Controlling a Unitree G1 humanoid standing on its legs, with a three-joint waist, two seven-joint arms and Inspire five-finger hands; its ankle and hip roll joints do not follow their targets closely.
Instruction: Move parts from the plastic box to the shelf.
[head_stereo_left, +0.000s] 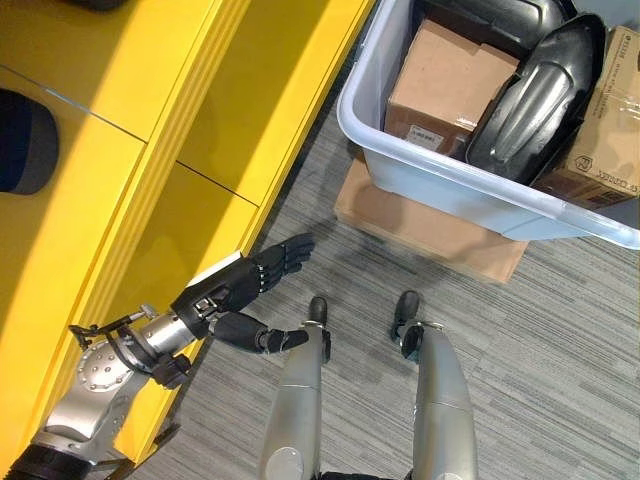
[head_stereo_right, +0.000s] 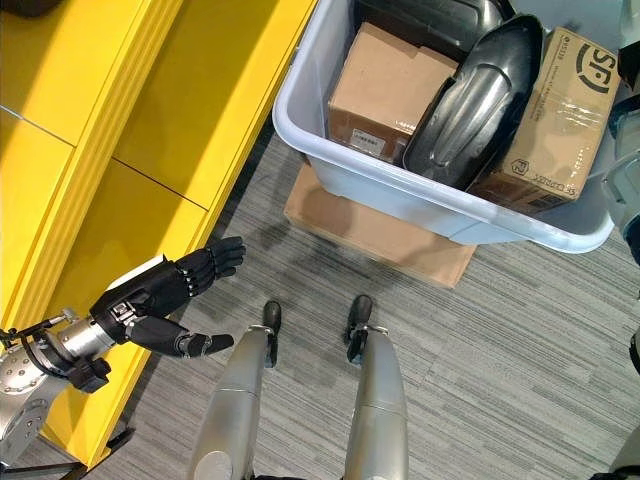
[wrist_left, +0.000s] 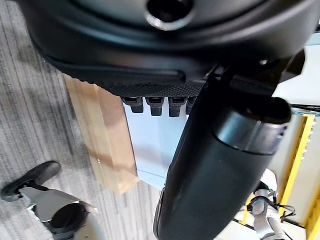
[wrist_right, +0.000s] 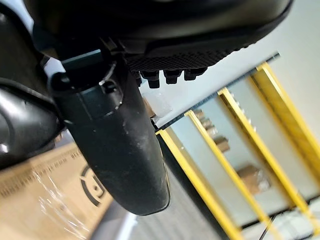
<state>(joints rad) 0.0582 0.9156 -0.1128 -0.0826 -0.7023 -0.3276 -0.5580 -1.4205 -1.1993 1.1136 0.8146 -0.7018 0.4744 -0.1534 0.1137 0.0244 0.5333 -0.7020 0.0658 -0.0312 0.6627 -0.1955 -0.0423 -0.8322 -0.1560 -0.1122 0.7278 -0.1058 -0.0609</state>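
Grey striped carpet (head_stereo_left: 560, 330) covers the floor, its short pile running in fine bands. The plastic box (head_stereo_left: 440, 175) serves as the landmark: a pale grey-blue tub with a thick rounded rim and smooth walls, standing on a flat tan cardboard slab (head_stereo_left: 420, 225) that juts out from under its near side.

Inside the box lie the parts. A plain brown carton (head_stereo_left: 450, 85) with a white label on its near face sits against the wall of the box nearest the shelf. Beside it, toward the far side from the shelf, a glossy black moulded shell (head_stereo_left: 535, 100), long, curved and tapering, leans slantwise across the contents. Beyond that shell a second carton (head_stereo_right: 550, 120) wrapped in clear film stands against the opposite wall. Another dark glossy piece (head_stereo_right: 425, 20) lies at the back of the box.

The yellow shelf (head_stereo_left: 150, 150) runs alongside the box, across a strip of carpet from it, with smooth painted boards and ridged edges.

The left hand (head_stereo_left: 235, 290) hangs over the carpet near the shelf's front edge, well apart from the box, its dark fingers (head_stereo_left: 285, 258) stretched out nearly straight toward the box and its thumb (head_stereo_left: 260, 335) spread wide below them; it holds and touches nothing.

In the right wrist view the right hand (wrist_right: 165, 30) hangs beside the film-wrapped carton, close to the black shell, fingers extended and the thumb (wrist_right: 125, 160) standing apart, grasping nothing.
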